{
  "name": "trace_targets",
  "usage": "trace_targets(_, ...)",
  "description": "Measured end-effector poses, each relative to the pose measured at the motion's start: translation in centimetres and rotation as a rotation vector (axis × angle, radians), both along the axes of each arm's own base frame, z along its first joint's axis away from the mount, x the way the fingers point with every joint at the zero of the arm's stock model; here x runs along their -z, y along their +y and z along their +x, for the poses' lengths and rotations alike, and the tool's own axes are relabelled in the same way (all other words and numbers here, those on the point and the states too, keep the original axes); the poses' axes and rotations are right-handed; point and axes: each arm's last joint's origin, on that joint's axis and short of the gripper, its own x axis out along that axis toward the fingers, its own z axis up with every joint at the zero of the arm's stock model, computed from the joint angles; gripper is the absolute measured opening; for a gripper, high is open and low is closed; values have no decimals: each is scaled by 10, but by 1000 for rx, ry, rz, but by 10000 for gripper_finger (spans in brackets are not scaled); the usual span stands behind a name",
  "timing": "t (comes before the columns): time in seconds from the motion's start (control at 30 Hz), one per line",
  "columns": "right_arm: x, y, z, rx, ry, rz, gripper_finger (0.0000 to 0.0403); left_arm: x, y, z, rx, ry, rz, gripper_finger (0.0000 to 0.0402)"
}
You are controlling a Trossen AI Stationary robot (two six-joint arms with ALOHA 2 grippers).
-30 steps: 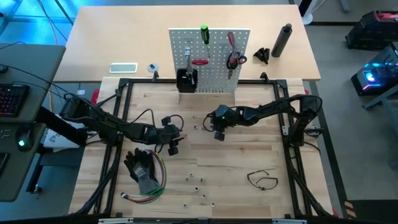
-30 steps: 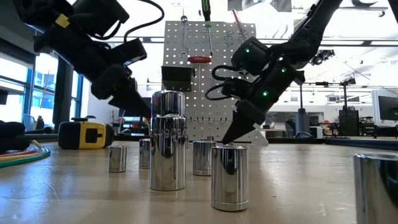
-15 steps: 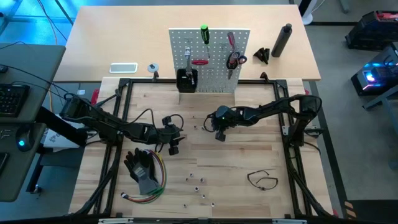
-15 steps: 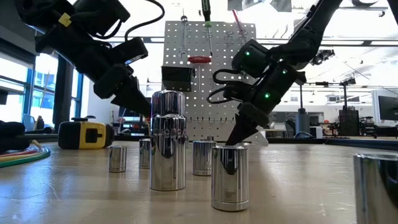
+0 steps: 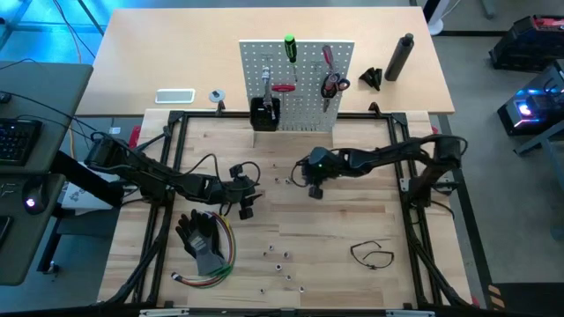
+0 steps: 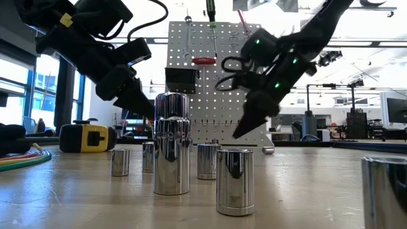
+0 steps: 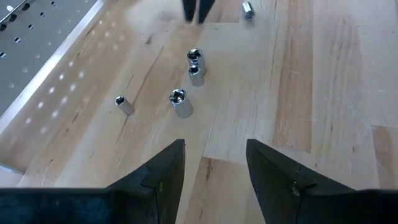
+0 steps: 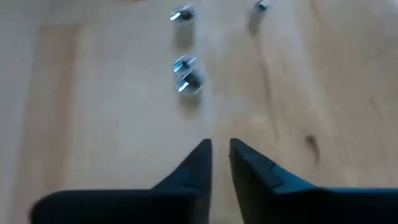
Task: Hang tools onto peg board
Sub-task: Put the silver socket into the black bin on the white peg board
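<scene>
Tape measure point(image 6: 88, 137) appears only at table level.

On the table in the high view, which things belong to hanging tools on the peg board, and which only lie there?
Belong to the job:
peg board
green screwdriver, already hung
red scissors, already hung
small metal sockets on the table
yellow tape measure

Only lying about:
black gloves
coloured wires
black bottle
phone
glasses
</scene>
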Motion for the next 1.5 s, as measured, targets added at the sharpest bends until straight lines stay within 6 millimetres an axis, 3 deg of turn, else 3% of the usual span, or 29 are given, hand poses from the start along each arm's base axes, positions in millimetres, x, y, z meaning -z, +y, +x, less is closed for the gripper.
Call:
trace_targets(0.2,-28,26,-25,-127,118,29,138,0,0,0,2,-1,-10,165)
trace_targets(0.3,-32,40,-35,-177,189,41,170,0,1,0,3,0,-4,165)
trace_targets(0.53,-9,71,-41,-261,236,22,187,0,4,1,-6,0,1,165)
trace_targets(0.77,11,81,-43,-236,288,-18,187,0,4,1,-8,-4,-3,165)
trace_targets(0.9,15,84,-42,-245,296,-22,168,-1,4,1,-8,-9,-5,165)
trace_targets(1.27,16,85,-43,-251,307,-14,54,-2,4,2,-10,-27,-9,165)
trace_targets(1.5,16,84,-43,-231,303,-51,36,-2,4,2,-10,-27,-9,165)
